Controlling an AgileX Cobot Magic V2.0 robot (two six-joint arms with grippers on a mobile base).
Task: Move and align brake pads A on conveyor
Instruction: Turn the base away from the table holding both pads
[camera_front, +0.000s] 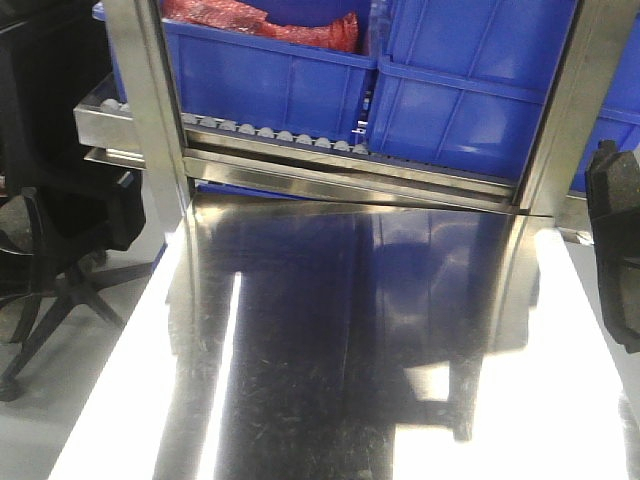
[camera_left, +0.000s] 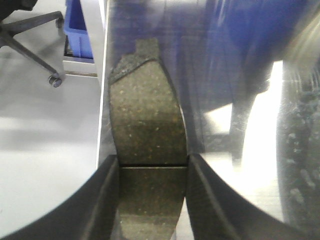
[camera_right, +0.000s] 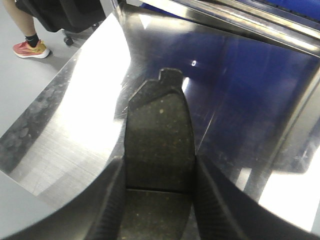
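- Currently, the left tool (camera_left: 152, 166) is clenched on the left pad (camera_left: 145, 115), and the right tool (camera_right: 159, 167) is clenched on the right pad (camera_right: 160, 130).
- Each pad sits between the jaws, gripped near its centre groove. One end projects ahead of the tips, over the steel surface (camera_right: 85, 100).
- Hold each pad level in transfer. The conveyor is ahead, beyond the steel surface, so confirm it lies under the tool before lowering.
- Pad: curved, speckled grey-brown face, tab at the far end.

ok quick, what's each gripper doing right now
left gripper: closed, holding a brake pad
right gripper: closed, holding a second brake pad
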